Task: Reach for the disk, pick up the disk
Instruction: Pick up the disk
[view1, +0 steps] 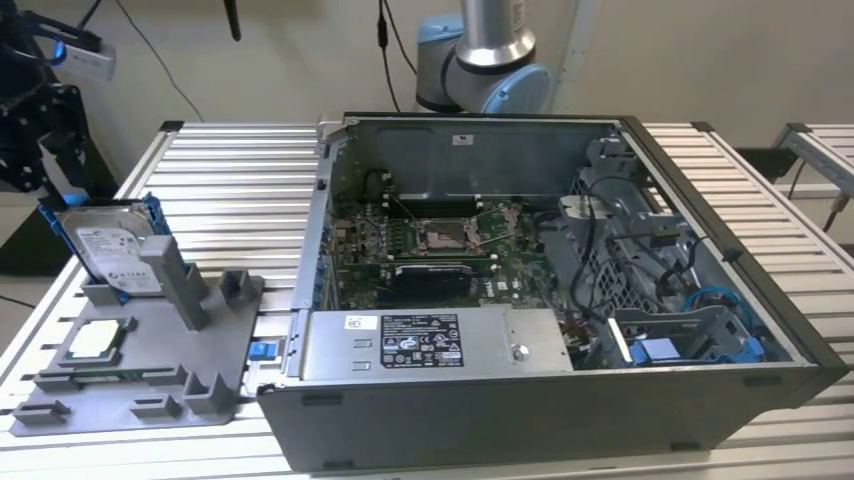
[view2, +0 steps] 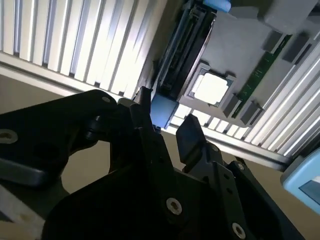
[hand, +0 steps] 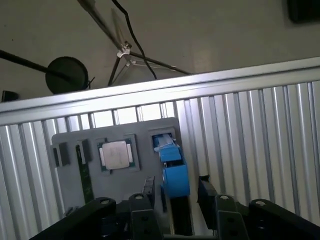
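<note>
The gripper (hand: 176, 183) hangs over the blue-framed disk (view1: 112, 250) standing upright in a grey holder (view1: 147, 392) on the ribbed worktop (view1: 227, 170), jaws spread either side of it.

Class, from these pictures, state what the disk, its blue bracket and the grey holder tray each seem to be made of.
The disk: likely metal, a silvery casing with a dull sheen under a white label. Its bracket: probably plastic, bright blue, smooth, with a moulded look. The holder tray: seemingly plastic, matte uniform grey, though painted metal cannot be excluded.
</note>
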